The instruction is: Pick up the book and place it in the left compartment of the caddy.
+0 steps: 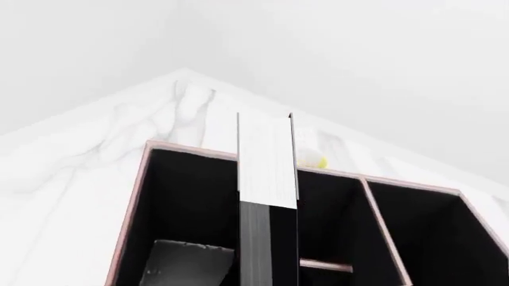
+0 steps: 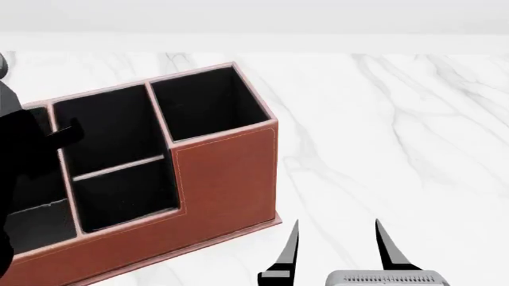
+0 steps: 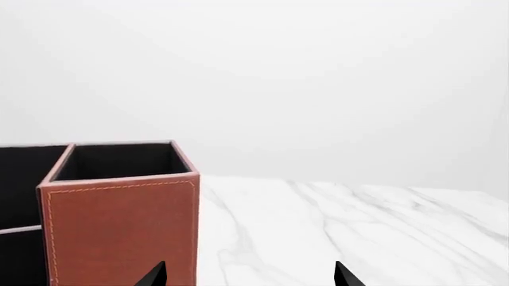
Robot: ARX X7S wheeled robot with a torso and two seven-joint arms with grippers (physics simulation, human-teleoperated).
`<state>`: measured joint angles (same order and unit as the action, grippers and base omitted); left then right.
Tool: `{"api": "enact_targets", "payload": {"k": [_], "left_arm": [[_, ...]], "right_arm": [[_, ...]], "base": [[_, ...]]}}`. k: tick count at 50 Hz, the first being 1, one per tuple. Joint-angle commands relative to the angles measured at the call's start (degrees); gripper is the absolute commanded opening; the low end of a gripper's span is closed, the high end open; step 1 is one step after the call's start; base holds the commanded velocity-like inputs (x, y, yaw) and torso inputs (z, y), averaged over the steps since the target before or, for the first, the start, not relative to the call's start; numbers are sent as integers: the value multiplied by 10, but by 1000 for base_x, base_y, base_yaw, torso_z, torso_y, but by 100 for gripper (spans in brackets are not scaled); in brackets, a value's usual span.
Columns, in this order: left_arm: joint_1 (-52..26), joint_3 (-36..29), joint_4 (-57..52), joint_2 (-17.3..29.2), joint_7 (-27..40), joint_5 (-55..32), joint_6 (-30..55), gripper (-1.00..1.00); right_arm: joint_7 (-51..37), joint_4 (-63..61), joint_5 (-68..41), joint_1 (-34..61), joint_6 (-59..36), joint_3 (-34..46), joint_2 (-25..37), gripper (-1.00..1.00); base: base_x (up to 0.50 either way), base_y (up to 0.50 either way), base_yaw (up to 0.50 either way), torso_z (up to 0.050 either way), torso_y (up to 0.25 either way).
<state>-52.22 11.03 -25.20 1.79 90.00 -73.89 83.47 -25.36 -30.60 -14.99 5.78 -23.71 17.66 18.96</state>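
The book (image 1: pixel 268 179) is seen in the left wrist view held on edge, white page edges facing the camera, w/ its black cover below them. It hangs above the caddy (image 2: pixel 214 179), over the wall area between the left compartment (image 1: pixel 183 208) and the next section; which side it is actually over cannot be told. The left jaws themselves are not seen in that view; they are taken as gripping the book, since it sits fixed in front of the wrist camera. A pale grey patch is seen on the floor of the left compartment. A small yellowish object (image 1: pixel 313 159) is seen beyond the caddy's far rim, on the bench (image 2: pixel 397 131).

In the head view the caddy is set at the left part of the white marble bench, turned at an angle, w/ its taller square section toward the middle of the bench and 2 small sections beside it. The left arm (image 2: pixel 20 155) is seen as a dark shape over the caddy's left end.

The right gripper (image 2: pixel 335 247) is held low near the bench's near edge, well apart from the caddy's tall end, jaws spread apart and holding nothing.
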Motion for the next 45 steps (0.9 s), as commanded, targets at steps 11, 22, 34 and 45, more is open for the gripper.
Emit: {"api": "enact_targets", "payload": {"k": [11,22,34,45], "left_arm": [[9,-24,11,33,-47,51,-22,-100],[13,-44,22,47,-66,70,-41,-100],[21,-86,46,63,-107,104,-71,-100],[34,-114,66,74,-137,131,-99,-100]], "right_arm": [[11,8,10,-1,7,-9,-8,100],[9,9,8,0,8,-7,-6,100],[7,7,6,2,5,-6,-5,100],[5,7,4,-1,7,-5,-3,100]], "base": [[0,0,0,1,2],[0,0,0,0,1],[0,0,0,1,2],[0,0,0,0,2]]}}
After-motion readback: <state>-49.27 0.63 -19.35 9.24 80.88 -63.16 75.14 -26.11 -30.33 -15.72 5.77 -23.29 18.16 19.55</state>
